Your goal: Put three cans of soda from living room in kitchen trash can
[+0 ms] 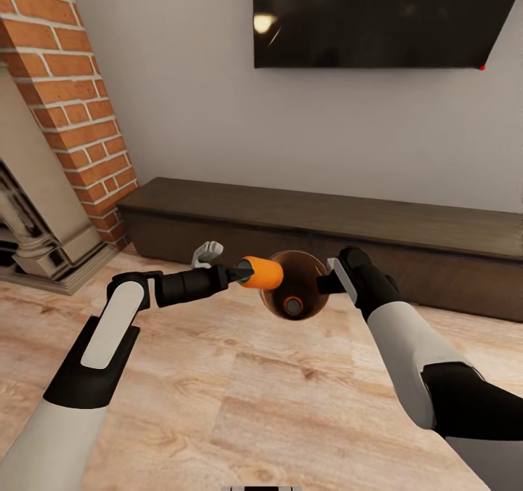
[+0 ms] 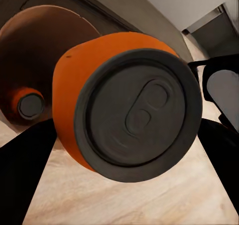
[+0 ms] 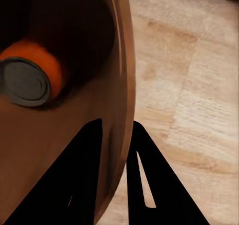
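Over the pale wood floor (image 1: 240,404), held aloft: orange soda can (image 1: 262,273), lying sideways, pinched by left tool (image 1: 241,272), just beside trash can (image 1: 305,273) rim. Trash can: tilted, rim pinched by right tool (image 1: 328,277), holds one orange can (image 3: 31,78). Advice: carry the can over the mouth before letting go.

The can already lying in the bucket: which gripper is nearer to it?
Right. The right gripper clamps the bucket's rim, close to the can inside. The left gripper holds another orange can at the bucket's opposite side, outside it.
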Tool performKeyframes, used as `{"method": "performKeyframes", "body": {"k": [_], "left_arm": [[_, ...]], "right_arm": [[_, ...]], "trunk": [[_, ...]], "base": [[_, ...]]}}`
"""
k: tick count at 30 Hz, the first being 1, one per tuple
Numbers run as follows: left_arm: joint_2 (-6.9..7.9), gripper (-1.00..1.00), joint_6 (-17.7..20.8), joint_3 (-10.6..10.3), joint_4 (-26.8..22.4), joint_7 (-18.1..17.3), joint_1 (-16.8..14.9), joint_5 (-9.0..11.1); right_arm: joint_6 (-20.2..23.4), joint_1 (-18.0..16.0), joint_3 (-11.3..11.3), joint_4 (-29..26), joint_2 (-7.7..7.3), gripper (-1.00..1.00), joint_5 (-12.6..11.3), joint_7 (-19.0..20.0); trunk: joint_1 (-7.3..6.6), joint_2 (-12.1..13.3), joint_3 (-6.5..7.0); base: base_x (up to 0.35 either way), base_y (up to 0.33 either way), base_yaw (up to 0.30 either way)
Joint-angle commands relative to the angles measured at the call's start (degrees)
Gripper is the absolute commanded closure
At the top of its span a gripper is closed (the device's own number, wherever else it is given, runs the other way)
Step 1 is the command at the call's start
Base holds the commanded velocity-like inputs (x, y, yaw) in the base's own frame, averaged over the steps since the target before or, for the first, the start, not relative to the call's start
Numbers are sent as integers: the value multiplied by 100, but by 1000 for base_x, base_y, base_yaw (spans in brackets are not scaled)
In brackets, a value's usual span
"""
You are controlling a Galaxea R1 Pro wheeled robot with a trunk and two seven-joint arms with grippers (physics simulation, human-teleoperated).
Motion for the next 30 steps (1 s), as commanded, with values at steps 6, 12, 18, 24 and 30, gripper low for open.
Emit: {"method": "performKeyframes", "body": {"k": [6,12,18,24,30], "left_arm": [[-51,100,1,9,60,576,0,-27],[-102,100,1,-10,369,961,0,-40],[-136,100,-124,-357,734,1009,0,-147],[-144,100,-191,-466,826,1021,0,-166],[-153,100,-198,-477,836,1027,0,-168]], "right_arm": [[0,-2,7,0,160,100,-111,20],[0,-2,54,0,234,100,-15,18],[0,40,185,-6,325,100,14,18],[0,103,301,-8,414,100,18,20],[0,192,385,-2,532,100,18,18]], "trunk": [[-5,3,46],[-5,3,46],[-5,3,46],[-5,3,46],[-5,3,46]], "base": [[0,0,0],[0,0,0],[0,0,0],[0,0,0],[0,0,0]]}}
